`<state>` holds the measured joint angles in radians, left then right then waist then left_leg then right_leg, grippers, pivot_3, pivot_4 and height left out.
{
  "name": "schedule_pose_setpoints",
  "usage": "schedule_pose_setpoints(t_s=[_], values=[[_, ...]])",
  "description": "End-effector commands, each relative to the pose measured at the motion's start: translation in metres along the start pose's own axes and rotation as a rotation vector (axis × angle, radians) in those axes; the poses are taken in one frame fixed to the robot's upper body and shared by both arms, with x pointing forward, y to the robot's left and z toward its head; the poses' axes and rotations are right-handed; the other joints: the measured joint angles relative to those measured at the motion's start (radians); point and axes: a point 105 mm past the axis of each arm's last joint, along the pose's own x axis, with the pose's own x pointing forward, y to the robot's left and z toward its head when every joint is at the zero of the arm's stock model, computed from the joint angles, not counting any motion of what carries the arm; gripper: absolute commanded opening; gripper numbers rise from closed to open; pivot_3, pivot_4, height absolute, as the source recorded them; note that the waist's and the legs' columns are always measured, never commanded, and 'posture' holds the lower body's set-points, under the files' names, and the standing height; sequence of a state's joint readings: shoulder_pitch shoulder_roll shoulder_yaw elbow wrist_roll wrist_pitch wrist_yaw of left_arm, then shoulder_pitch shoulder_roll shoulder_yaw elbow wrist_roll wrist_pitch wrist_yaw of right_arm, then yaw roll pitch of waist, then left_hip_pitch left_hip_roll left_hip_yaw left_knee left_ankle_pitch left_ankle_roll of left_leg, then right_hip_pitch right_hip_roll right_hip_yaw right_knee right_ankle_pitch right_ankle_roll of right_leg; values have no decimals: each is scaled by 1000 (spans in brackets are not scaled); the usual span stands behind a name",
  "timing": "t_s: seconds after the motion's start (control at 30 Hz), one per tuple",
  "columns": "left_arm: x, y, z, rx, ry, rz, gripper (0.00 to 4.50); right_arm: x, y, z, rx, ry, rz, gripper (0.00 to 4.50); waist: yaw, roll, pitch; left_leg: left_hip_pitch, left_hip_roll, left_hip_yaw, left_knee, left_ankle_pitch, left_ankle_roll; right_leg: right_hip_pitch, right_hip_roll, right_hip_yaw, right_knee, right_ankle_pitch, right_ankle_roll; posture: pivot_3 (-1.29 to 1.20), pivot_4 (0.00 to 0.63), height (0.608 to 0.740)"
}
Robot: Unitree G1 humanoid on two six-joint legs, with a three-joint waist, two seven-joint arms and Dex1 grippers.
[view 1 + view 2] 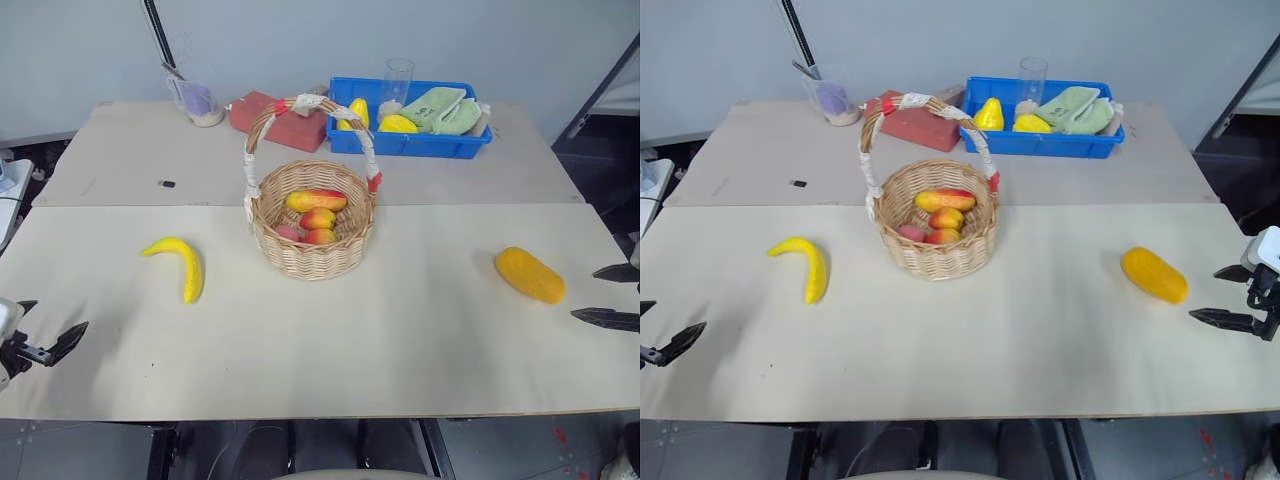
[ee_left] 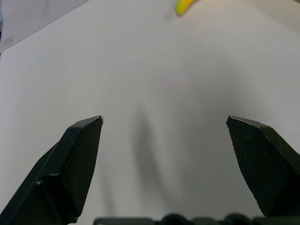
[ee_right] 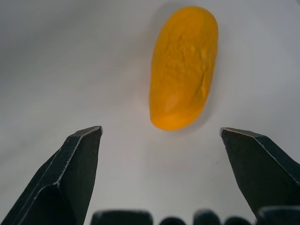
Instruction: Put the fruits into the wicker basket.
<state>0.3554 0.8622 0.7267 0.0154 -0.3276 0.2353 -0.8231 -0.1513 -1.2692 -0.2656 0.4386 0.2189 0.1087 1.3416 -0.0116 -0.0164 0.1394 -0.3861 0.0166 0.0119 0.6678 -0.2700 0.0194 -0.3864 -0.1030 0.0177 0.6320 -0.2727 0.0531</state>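
A curved yellow banana (image 1: 178, 262) lies on the table left of the wicker basket (image 1: 310, 258). The basket stands mid-table with its cloth-wrapped handle arched over it. An oval orange-yellow fruit (image 1: 529, 274) lies at the right. My left gripper (image 1: 55, 315) hovers open and empty near the table's front left corner, well short of the banana, whose tip (image 2: 184, 5) shows far ahead in the left wrist view. My right gripper (image 3: 161, 129) is open, pointing at the orange-yellow fruit (image 3: 184, 65) just ahead of its fingertips, apart from it.
Small red-yellow fruits (image 1: 316, 210) lie inside the basket. At the back stand a blue bin (image 1: 410, 145) with yellow fruits, a green cloth and a glass, a red block (image 1: 280, 118) and a plastic cup (image 1: 197, 100). A small dark object (image 1: 167, 184) lies behind the banana.
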Motion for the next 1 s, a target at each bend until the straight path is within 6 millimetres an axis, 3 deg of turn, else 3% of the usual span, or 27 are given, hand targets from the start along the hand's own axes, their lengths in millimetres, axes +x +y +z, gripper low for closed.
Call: schedule_pose_setpoints(t_s=[0.03, 0.13, 0.27, 0.57, 0.77, 1.0], values=[[-4, 3, 10, -10, -50, 7, 4500, -5, -7, 14, -34, -45, -38, 4466, -1, 0, 0, 0, 0, 0, 0, 0, 0, 0, 0, 0, 0, 0, 0, 0, 150, 740], [4, -7, 18, -62, -97, 7, 4500, -4, -7, 24, -50, -78, -40, 4466, -1, 0, 0, 0, 0, 1, 0, 0, 0, 0, 0, 0, 0, 0, 0, 0, 150, 740], [20, -30, 32, -213, -168, -9, 4500, -2, -1, 57, -80, -182, -8, 4466, 1, 0, 0, 0, 0, 1, 0, 0, 0, 0, -1, 0, 1, 0, 0, 0, 150, 740], [57, -100, 64, -428, -246, -77, 4500, 5, 47, 140, -155, -426, 192, 4466, 4, 0, 0, -1, -1, 0, 1, 0, 0, 0, 0, 0, 1, 1, 1, 0, 150, 740], [88, -119, 61, -459, -219, -1, 4500, 9, 72, 176, -241, -528, 285, 4466, 15, -1, -1, -2, -2, -1, 3, 0, 0, 0, 1, 0, 1, 1, 1, 0, 150, 740], [109, -132, 57, -462, -172, 15, 4500, 9, 84, 196, -306, -584, 338, 4466, 25, -1, -1, -4, -2, -2, 6, 0, 0, 0, 3, -1, 1, 1, 2, 0, 150, 740]])
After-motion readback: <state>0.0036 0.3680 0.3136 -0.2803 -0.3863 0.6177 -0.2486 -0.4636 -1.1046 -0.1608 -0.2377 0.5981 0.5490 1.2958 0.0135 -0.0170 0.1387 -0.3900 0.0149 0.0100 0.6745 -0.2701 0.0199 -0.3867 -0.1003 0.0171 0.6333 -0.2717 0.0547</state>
